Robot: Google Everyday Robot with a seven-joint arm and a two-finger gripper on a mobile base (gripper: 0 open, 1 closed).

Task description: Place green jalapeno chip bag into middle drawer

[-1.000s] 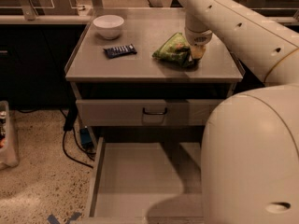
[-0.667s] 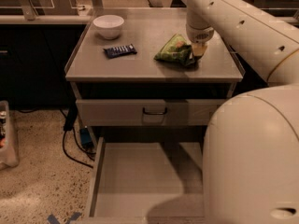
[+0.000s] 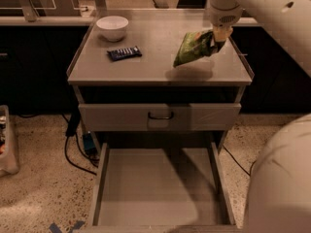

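The green jalapeno chip bag point(image 3: 193, 47) hangs tilted in the air above the right part of the cabinet top, casting a shadow below it. My gripper point(image 3: 218, 39) is shut on the bag's right end and holds it clear of the surface. The middle drawer point(image 3: 158, 188) is pulled wide open below, a grey box with a plain flat floor and low side walls; nothing lies in it. It sits below and in front of the bag.
A white bowl point(image 3: 112, 27) and a dark blue snack bar wrapper point(image 3: 124, 53) lie on the cabinet top point(image 3: 146, 67) at the left. The top drawer point(image 3: 160, 116) with a black loop handle is slightly out. Cables point(image 3: 73, 144) run on the floor at left. My arm's body fills the lower right.
The gripper has lifted the chip bag off the cabinet top; it now hangs in the air.
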